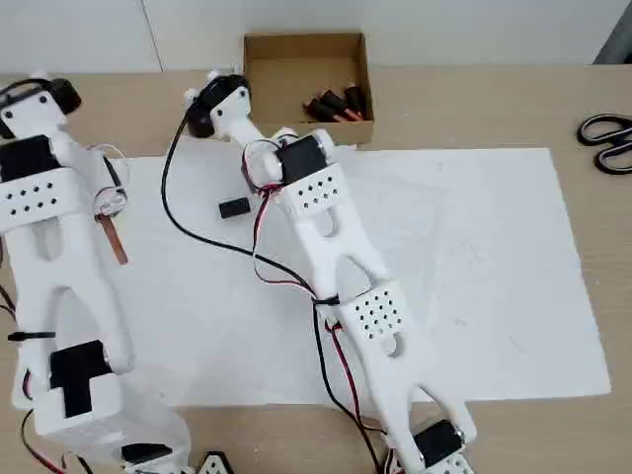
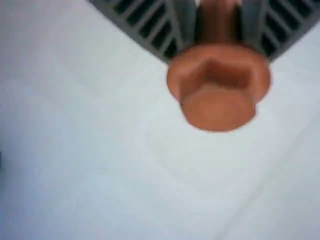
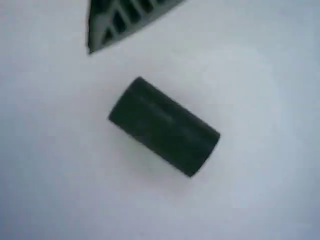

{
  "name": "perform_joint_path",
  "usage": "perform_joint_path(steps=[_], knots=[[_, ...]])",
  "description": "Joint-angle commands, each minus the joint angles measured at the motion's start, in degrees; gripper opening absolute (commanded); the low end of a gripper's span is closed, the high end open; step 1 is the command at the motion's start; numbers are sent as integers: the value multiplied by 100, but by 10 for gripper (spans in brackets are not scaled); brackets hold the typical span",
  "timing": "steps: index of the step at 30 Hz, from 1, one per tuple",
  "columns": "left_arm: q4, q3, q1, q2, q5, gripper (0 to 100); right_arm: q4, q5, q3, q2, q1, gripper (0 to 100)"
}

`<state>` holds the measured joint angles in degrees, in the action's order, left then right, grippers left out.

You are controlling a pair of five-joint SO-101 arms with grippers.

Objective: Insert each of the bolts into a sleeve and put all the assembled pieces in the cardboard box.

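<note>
An orange bolt is clamped by its shank between the grey fingers of my left gripper, head out, just above the white paper. In the high view the bolt hangs at the paper's left edge. A black sleeve lies on its side on the paper, free of any grip; from above the sleeve is just left of my right gripper. One grey finger of that gripper hovers beside it, jaws apart. The cardboard box stands at the back, holding several assembled pieces.
A large white paper sheet covers the middle of the wooden table. Scissors lie at the far right edge. Black and red cables trail across the paper between the two arms.
</note>
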<state>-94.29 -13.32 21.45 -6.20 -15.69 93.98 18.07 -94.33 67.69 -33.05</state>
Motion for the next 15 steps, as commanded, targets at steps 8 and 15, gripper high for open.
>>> perform_joint_path(steps=[8, 15], knots=[[756, 708, 9, 352, -246, 5, -163, 264, -167, 215, -92, 263], [738, 708, 9, 352, -369, 5, -259, 466, -167, 295, -330, 263]])
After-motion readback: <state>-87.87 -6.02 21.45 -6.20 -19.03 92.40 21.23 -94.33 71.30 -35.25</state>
